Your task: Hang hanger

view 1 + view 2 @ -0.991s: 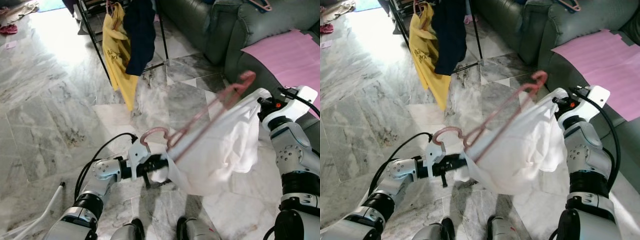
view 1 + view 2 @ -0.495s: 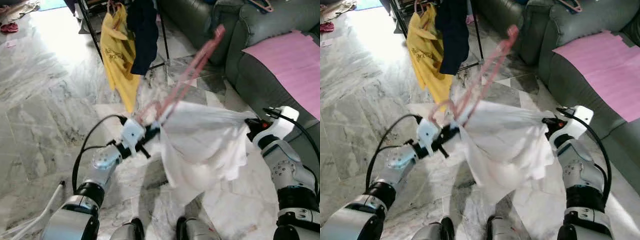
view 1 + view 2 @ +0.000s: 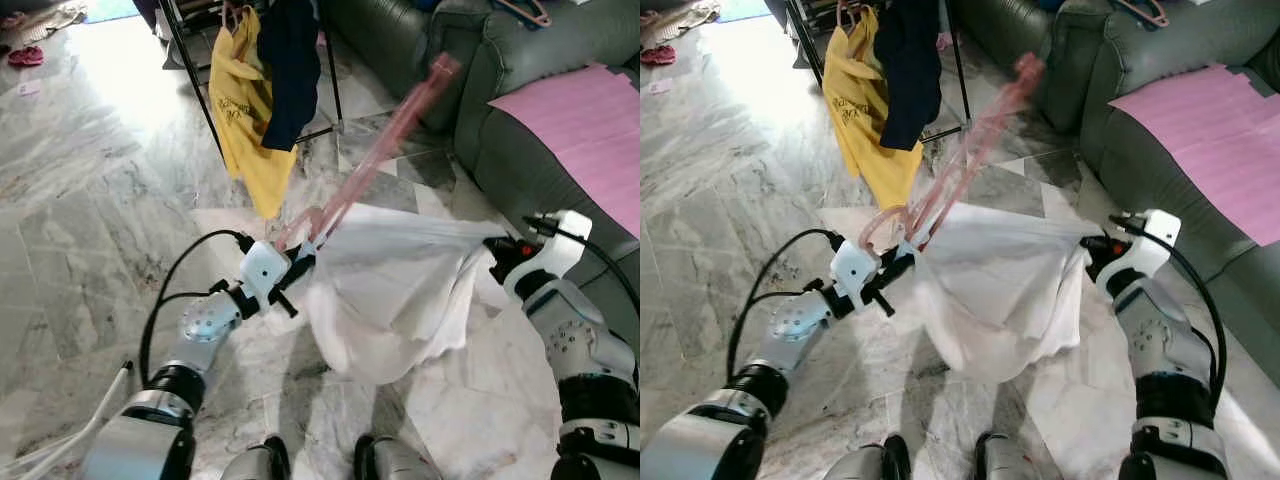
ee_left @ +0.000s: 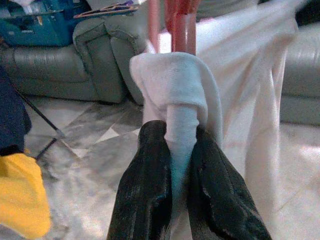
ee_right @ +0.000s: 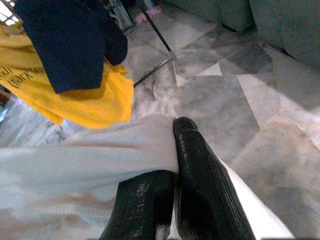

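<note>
A pink hanger (image 3: 378,152) juts up and away from a white garment (image 3: 395,288) that hangs stretched between my two grippers above the marble floor. My left gripper (image 3: 296,277) is shut on the garment's collar fold (image 4: 176,131) at the foot of the hanger. On the right, my right gripper (image 3: 497,262) is shut on the garment's other edge (image 5: 150,145). The black clothes rack (image 3: 195,90) stands ahead at the back left, with a yellow shirt (image 3: 243,110) and a dark navy garment (image 3: 291,62) hanging on it.
A grey-green sofa (image 3: 470,60) runs along the right, with a pink sheet (image 3: 585,120) on its seat and another hanger (image 3: 520,10) on its back. White rods (image 3: 70,445) lie on the floor at lower left. My feet (image 3: 320,462) show below.
Over the last second my left gripper has risen and swung the hanger from a gentler upward slant to pointing steeply up. My right gripper has dropped lower. The garment now hangs stretched between them.
</note>
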Robot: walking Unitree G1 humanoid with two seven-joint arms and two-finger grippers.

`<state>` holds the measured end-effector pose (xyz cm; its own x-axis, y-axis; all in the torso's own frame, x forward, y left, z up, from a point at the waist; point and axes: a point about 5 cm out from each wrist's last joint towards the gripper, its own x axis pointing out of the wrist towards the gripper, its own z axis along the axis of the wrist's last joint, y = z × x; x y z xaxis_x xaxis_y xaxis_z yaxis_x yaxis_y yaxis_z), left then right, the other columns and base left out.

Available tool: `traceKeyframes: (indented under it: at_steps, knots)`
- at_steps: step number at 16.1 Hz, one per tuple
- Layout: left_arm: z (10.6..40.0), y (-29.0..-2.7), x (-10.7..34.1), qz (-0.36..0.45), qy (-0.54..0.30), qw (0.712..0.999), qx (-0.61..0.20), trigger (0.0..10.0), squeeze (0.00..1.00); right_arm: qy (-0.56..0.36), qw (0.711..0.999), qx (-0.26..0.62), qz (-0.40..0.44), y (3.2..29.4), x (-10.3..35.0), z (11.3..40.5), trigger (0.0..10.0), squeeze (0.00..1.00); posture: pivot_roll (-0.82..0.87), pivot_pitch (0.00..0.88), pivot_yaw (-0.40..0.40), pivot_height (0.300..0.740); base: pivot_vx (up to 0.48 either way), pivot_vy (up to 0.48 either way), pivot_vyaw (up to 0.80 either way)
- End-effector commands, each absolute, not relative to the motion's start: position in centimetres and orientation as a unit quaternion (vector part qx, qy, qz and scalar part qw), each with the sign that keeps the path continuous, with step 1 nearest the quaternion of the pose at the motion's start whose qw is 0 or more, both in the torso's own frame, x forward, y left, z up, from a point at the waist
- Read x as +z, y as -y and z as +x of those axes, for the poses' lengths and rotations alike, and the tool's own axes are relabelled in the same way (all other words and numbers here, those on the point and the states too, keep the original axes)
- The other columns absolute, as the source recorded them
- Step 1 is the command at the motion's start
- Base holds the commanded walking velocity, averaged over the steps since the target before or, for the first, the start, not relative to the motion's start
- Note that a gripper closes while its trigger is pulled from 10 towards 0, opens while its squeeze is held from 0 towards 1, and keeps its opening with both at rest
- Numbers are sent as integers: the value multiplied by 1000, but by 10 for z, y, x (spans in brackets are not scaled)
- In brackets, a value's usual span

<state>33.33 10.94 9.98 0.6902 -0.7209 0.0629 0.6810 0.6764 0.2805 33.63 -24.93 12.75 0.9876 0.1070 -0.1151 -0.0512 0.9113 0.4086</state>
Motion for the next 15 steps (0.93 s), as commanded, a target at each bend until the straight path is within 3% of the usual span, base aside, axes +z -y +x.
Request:
traceKeyframes:
  at_steps: [1, 2, 4, 5, 6, 7, 12, 15]
  knots:
    - [337, -113, 104, 97, 85, 919, -372, 10000, 0, -83, 978, 37, 188, 251, 120, 333, 6471, 0, -215, 204, 63, 740, 0, 0, 0]
    - [340, -108, 110, 80, 98, 921, -368, 10000, 0, -118, 982, 43, 138, 245, 104, 328, 10000, 0, -214, 203, 61, 740, 0, 0, 0]
    - [343, -104, 118, 68, 114, 920, -368, 10000, 0, -177, 980, 75, 48, 234, 77, 317, 10000, 0, -212, 203, 61, 740, 0, 0, 0]
    - [343, -103, 119, 81, 116, 914, -379, 10000, 0, -195, 976, 93, 14, 231, 70, 313, 10000, 247, -207, 202, 62, 740, 0, 0, 0]
    - [342, -103, 119, 90, 118, 911, -385, 10000, 0, -204, 974, 103, -4, 229, 66, 310, 10000, 247, -207, 202, 62, 740, 0, 0, 0]
    - [342, -104, 119, 99, 114, 907, -393, 10000, 0, -224, 964, 139, -23, 222, 58, 303, 10000, 1000, -207, 203, 66, 740, 0, 0, 0]
    - [346, -109, 119, 164, 86, 891, -415, 10000, 0, -254, 936, 218, -103, 208, 42, 289, 10000, 1000, -210, 204, 71, 740, 0, 0, 0]
    - [355, -109, 129, 123, 84, 907, -393, 10000, 0, -237, 937, 220, -134, 204, 42, 289, 10000, 1000, -209, 206, 73, 740, 0, 0, 0]
